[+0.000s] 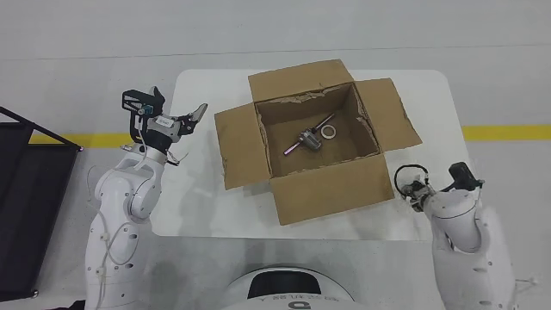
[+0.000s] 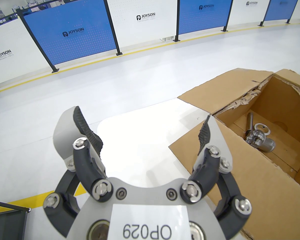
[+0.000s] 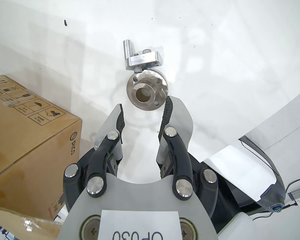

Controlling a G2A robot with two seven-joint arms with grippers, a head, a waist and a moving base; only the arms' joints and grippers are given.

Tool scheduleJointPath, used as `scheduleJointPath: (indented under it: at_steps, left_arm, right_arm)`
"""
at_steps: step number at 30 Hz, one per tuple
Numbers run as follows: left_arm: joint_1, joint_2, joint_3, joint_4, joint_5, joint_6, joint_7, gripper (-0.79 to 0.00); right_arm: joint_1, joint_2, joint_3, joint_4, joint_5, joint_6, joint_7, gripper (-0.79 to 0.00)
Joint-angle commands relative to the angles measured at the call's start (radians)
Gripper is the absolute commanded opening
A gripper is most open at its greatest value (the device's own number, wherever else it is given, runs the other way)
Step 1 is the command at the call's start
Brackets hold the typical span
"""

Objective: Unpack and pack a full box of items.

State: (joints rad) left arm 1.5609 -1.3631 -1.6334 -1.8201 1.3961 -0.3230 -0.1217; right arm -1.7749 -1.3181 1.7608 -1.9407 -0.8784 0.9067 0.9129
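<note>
Unpacking looks half done, both grippers empty

Hanging over the edge of the table point(image 1: 207, 198), the left gripper point(image 2: 142, 126) is spread wide with nothing between its fingers. The box point(image 1: 306, 77) stands just beside it with its flaps folded out, and the nearest flap is close by one finger. Off to the right of this gripper and well below it, a metal shaft point(image 2: 257, 138) and a ring point(image 2: 262, 127) lie on the box floor, touching each other.

On the far side of the box, the right gripper point(image 3: 144, 106) points down at the table, about half open and holding nothing. A round flange point(image 3: 146, 91) lies right at its fingertips. One finger touches its rim or nearly does; I cannot tell which. Just beyond the flange and against it sits a small block point(image 3: 142, 59) with a pin on it.

With two parts out and two in the box, I judge the unpacking to be about midway, though the scene could equally fit packing. If it is unpacking, the next move calls for a gripper to pass over a flap, come down from above between the tall walls, and close across the shaft's narrow stem. If it is packing, the right gripper needs only to drop slightly and close on the flange.
</note>
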Motion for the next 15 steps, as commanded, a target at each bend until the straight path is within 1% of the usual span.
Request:
scheduleJointPath:
  at_steps: [1, 6, 9, 11, 13, 15]
  left_arm:
    - [0.0, 0.0, 0.0, 0.0, 0.0, 0.0, 0.0, 0.0]
    - [0.0, 0.0, 0.0, 0.0, 0.0, 0.0, 0.0, 0.0]
    - [0.0, 0.0, 0.0, 0.0, 0.0, 0.0, 0.0, 0.0]
    - [0.0, 0.0, 0.0, 0.0, 0.0, 0.0, 0.0, 0.0]
    - [0.0, 0.0, 0.0, 0.0, 0.0, 0.0, 0.0, 0.0]
    - [0.0, 0.0, 0.0, 0.0, 0.0, 0.0, 0.0, 0.0]
  right_arm:
    - [0.019, 0.0, -0.016, 0.027, -0.018, 0.019, -0.019, -0.483]
    - [0.058, 0.0, -0.051, 0.08, -0.04, 0.054, -0.054, -0.526]
    - [0.068, 0.0, -0.063, 0.095, -0.047, 0.067, -0.067, -0.603]
    - [0.072, 0.0, -0.068, 0.101, -0.052, 0.073, -0.073, -0.619]
    - [0.072, 0.002, -0.068, 0.105, -0.051, 0.073, -0.073, -0.776]
    - [0.066, 0.004, -0.065, 0.106, -0.051, 0.067, -0.067, -0.785]
